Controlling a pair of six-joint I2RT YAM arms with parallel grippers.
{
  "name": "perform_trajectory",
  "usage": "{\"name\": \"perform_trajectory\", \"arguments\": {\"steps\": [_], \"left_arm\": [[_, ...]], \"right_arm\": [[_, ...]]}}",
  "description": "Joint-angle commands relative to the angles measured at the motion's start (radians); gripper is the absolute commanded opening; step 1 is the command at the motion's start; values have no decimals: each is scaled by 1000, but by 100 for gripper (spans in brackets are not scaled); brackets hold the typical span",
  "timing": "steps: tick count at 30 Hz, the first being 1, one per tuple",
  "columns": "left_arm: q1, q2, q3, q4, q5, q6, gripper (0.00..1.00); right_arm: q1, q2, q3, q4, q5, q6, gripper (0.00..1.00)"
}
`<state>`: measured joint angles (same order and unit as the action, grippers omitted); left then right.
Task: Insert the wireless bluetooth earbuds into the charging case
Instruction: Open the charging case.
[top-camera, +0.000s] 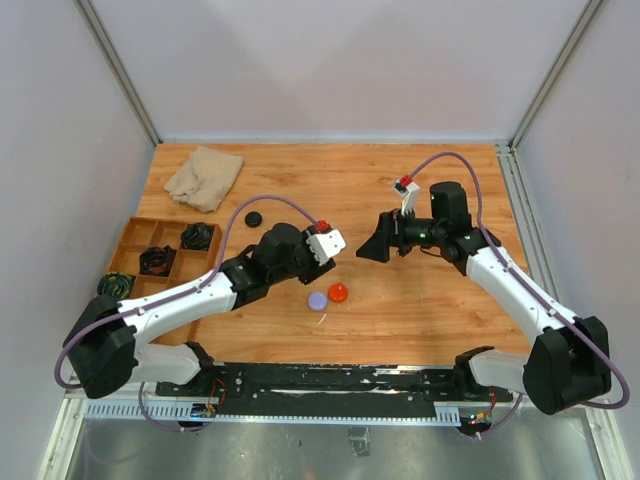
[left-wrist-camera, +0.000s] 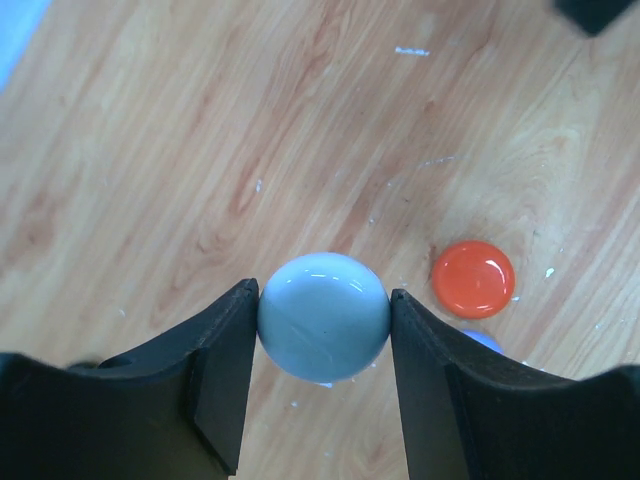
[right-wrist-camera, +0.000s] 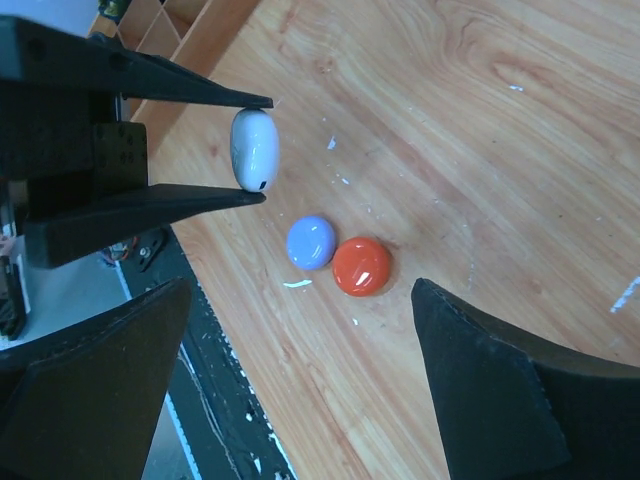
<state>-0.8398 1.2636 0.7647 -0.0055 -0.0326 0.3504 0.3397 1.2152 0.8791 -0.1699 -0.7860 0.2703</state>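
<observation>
Wooden table (top-camera: 420, 310), pale walls (top-camera: 330, 60), white case (left-wrist-camera: 323, 317).

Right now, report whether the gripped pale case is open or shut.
Shut: the pale case in the left gripper is one smooth oval, no lid raised.

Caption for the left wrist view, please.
Left gripper pinching a pale round case over the wooden table, red puck nearby.

case (left-wrist-camera: 323, 316) in left claw (left-wrist-camera: 323, 300), puck (right-wrist-camera: 311, 242) beside second puck (right-wrist-camera: 361, 266) on table (top-camera: 300, 180), tray (top-camera: 165, 221) far left
</observation>
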Motion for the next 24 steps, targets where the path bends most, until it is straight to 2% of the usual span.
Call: {"name": "perform_trajectory", "arguments": {"steps": [1, 10, 18, 24], "left_arm": [[-40, -73, -41, 103, 44, 216, 45], [-81, -185, -121, 223, 208, 439, 46], [-105, -167, -85, 170, 225, 485, 46], [-114, -161, -74, 172, 222, 494, 47]], "right_arm": [[-9, 31, 48, 4, -97, 33, 91], [90, 99, 89, 69, -152, 59, 82], [184, 141, 137, 85, -165, 34, 76], [204, 163, 146, 85, -181, 29, 66]]}}
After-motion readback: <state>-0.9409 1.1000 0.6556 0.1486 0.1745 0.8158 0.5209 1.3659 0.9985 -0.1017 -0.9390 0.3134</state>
